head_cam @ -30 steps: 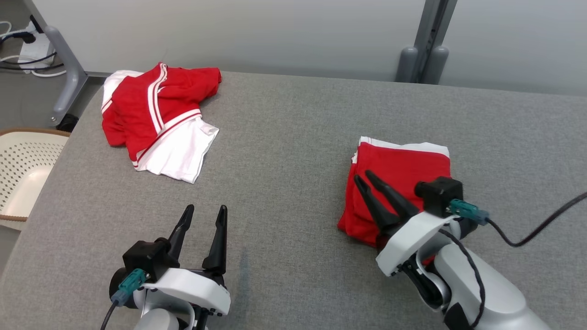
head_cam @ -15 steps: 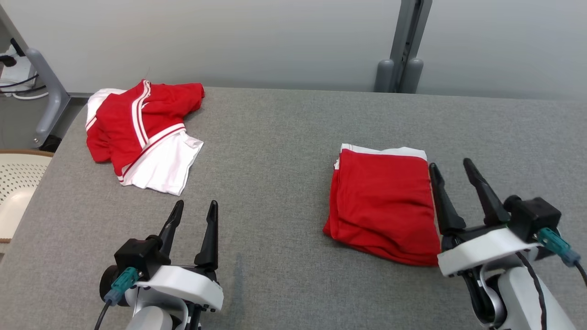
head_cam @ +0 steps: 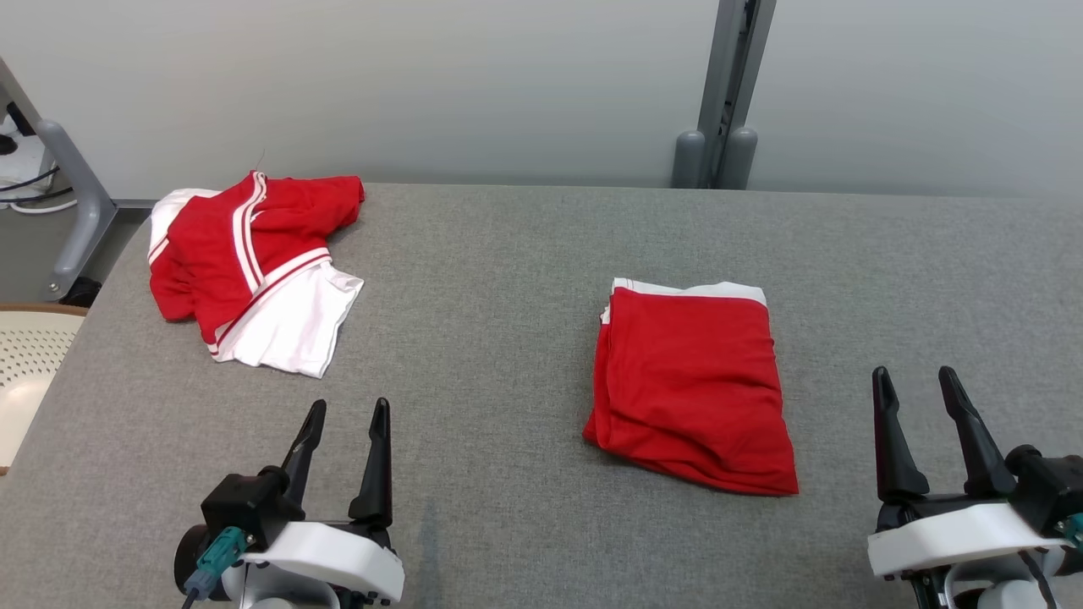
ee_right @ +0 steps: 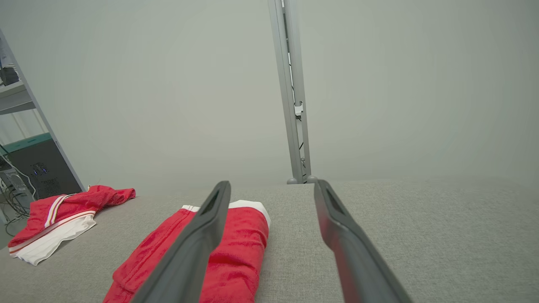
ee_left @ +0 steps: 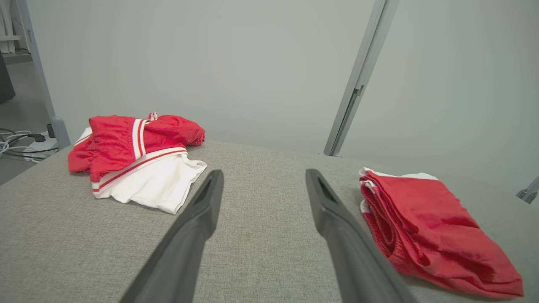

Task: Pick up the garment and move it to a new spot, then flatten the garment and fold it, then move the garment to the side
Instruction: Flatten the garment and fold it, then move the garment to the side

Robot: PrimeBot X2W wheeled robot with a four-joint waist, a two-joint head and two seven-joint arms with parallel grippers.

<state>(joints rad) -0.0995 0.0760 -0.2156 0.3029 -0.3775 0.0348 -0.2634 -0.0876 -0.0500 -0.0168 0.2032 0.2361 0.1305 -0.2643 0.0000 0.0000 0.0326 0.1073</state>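
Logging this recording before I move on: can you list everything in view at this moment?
folded garment: one, red with a white edge, on the table right of centre
crumpled garment: one, red and white, at the table's far left corner
table: one, grey fabric top, across the head view
perforated item: one, cream, beside the table's left edge; seat or basket, cannot tell
post: one, grey, upright behind the table
leg: one, grey metal, slanting, far left
left gripper: one, dark fingers, open, near left, holding nothing
right gripper: one, dark fingers, open, near right, clear of the folded garment
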